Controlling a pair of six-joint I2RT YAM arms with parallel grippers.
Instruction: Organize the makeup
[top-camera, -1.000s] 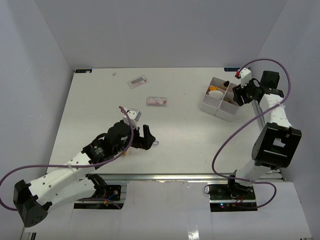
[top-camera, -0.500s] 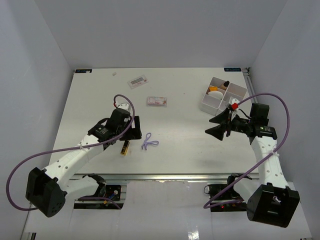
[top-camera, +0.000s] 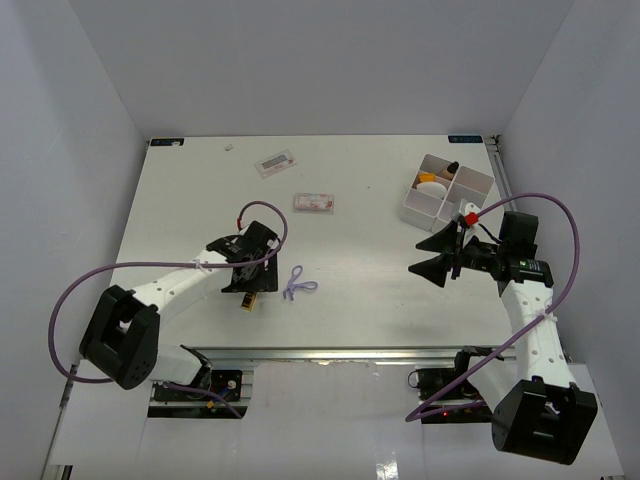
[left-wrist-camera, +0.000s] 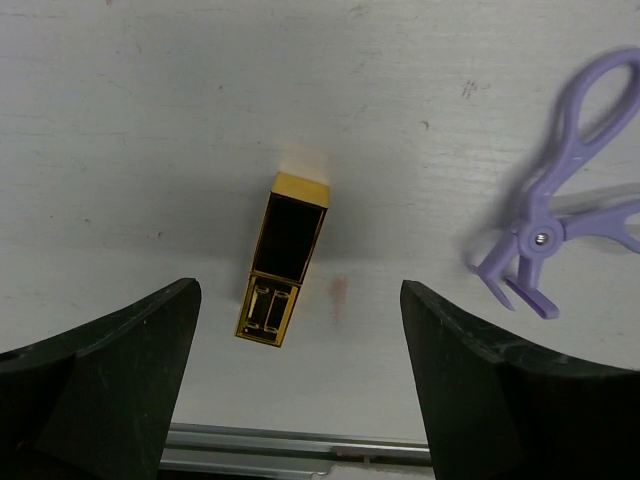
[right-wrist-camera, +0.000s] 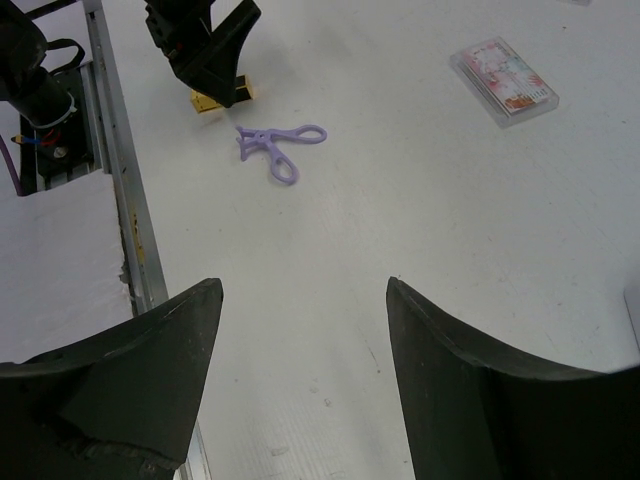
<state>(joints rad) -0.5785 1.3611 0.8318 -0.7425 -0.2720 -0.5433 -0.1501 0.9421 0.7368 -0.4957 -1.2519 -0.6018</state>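
A gold-and-black lipstick tube lies flat on the white table, close to its near edge. My left gripper hovers open over it, one jaw to each side, touching nothing. In the top view the left gripper is just above the lipstick. My right gripper is open and empty above the table, right of centre, pointing left. Two flat clear packets lie further back. The right wrist view shows the nearer packet and the lipstick.
A purple eyelash curler lies just right of the lipstick; it also shows in the left wrist view and the right wrist view. A white compartment tray holding a few items stands at the back right. The table's metal rail runs close below the lipstick.
My left gripper has moved left and down over the lipstick. My right arm swung away from the tray to the middle right of the table, then held almost still.
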